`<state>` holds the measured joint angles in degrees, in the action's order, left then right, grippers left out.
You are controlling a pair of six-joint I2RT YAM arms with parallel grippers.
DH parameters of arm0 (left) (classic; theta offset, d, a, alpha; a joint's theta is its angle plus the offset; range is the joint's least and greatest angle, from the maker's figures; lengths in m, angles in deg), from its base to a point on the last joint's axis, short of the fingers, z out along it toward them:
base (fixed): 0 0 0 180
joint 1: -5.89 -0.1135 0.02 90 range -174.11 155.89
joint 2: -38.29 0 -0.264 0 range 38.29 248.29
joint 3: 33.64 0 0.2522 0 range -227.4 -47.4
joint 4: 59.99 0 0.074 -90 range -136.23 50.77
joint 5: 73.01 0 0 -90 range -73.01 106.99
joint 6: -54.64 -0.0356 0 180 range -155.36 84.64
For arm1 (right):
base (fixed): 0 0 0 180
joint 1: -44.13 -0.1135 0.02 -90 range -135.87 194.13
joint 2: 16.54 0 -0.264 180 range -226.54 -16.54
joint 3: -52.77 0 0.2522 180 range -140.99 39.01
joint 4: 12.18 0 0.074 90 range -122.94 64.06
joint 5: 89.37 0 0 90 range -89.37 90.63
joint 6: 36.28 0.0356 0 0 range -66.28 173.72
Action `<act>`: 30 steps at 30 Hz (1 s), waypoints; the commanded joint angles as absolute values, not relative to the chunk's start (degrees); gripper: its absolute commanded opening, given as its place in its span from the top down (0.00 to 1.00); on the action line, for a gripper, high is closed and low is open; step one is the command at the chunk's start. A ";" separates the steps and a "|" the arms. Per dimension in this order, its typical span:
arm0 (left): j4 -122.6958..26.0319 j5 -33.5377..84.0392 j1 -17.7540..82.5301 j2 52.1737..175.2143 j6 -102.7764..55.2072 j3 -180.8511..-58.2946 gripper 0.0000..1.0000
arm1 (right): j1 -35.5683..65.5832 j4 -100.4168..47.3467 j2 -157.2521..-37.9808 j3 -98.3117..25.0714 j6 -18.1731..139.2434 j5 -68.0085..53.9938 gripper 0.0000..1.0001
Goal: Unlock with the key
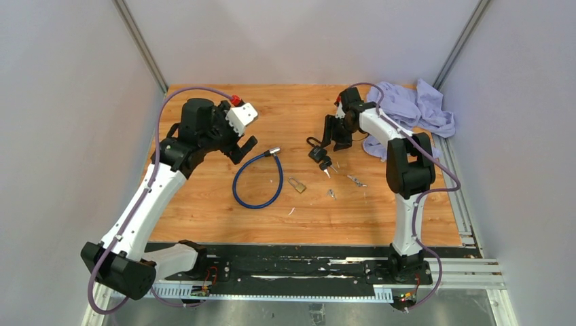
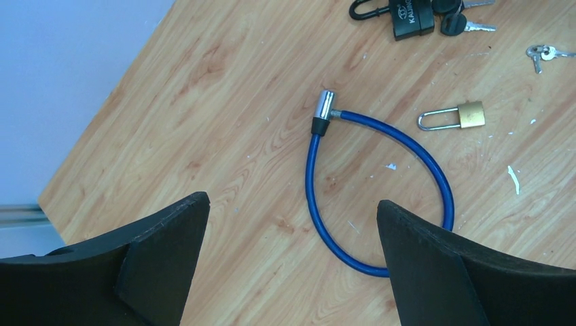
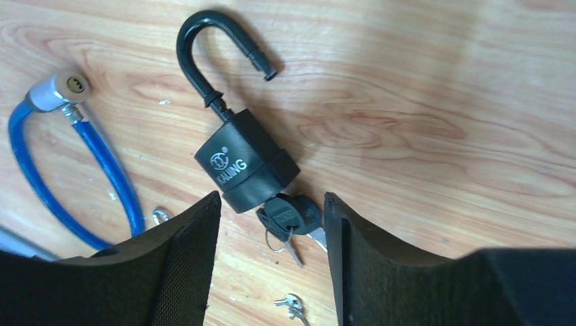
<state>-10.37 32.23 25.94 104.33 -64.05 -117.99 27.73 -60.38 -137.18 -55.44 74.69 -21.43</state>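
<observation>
The black padlock lies flat on the counter, a little toward 1 o'clock from the middle in the top view. Its shackle has one leg out of the body and the free tip hangs in the air, so the lock looks already undone. In the right wrist view the shackle points to 11 o'clock. The key sits in the base at 5 o'clock, with a spare dangling from its ring.

The right gripper hangs low over that key end. Its fingers are apart, one on each side of the key head, and they clamp nothing. That straddle suits turning the key, and with the fingers closing it reads as the start of a grasp. The left finger's edge is very close to the lock body; whether it touches I cannot tell.

The left gripper hovers over the blue cable lock, well off at 9 o'clock from the padlock. Its fingers are spread wide and empty, probably parked clear of the work.

A brass padlock and small loose keys lie between the arms, untouched. A purple cloth is bunched in the far corner at 2 o'clock.

I judge the unlocking done or nearly so; what comes next is the right gripper closing at the padlock.
</observation>
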 commanded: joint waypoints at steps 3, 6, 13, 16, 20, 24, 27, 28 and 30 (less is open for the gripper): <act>-8.95 33.13 25.71 103.78 -63.90 -121.23 0.02 | 27.14 -64.51 -133.90 -60.24 71.50 -15.31 0.61; -9.13 32.68 25.75 104.18 -63.68 -121.20 0.02 | 25.61 -64.86 -136.70 -62.98 71.52 -19.11 0.82; -9.22 31.63 25.53 103.98 -63.84 -120.18 0.02 | 23.48 -65.55 -141.92 -62.79 71.90 -21.16 0.95; -9.31 31.43 25.49 104.18 -63.56 -120.29 0.02 | 23.41 -65.37 -142.37 -61.83 72.20 -20.41 0.96; -9.45 30.98 25.22 104.71 -62.36 -120.68 0.02 | 23.48 -65.29 -143.06 -61.25 72.37 -19.47 0.96; -8.92 31.03 24.61 105.00 -61.32 -121.32 0.02 | 23.41 -65.23 -141.34 -61.41 71.84 -19.17 0.87; -8.87 31.20 24.07 104.76 -61.25 -121.40 0.02 | 22.69 -65.22 -137.55 -61.56 70.83 -17.82 0.76; -8.87 31.08 24.00 104.68 -61.17 -121.57 0.02 | 22.30 -65.19 -135.92 -61.43 70.44 -16.94 0.70; -8.79 30.69 23.70 104.71 -60.70 -122.01 0.02 | 21.61 -65.12 -132.29 -60.84 69.88 -14.81 0.59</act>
<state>-9.17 31.23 24.50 104.81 -62.11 -119.72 23.25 -63.72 -140.21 -61.87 71.87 -19.75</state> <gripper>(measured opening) 0.980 0.328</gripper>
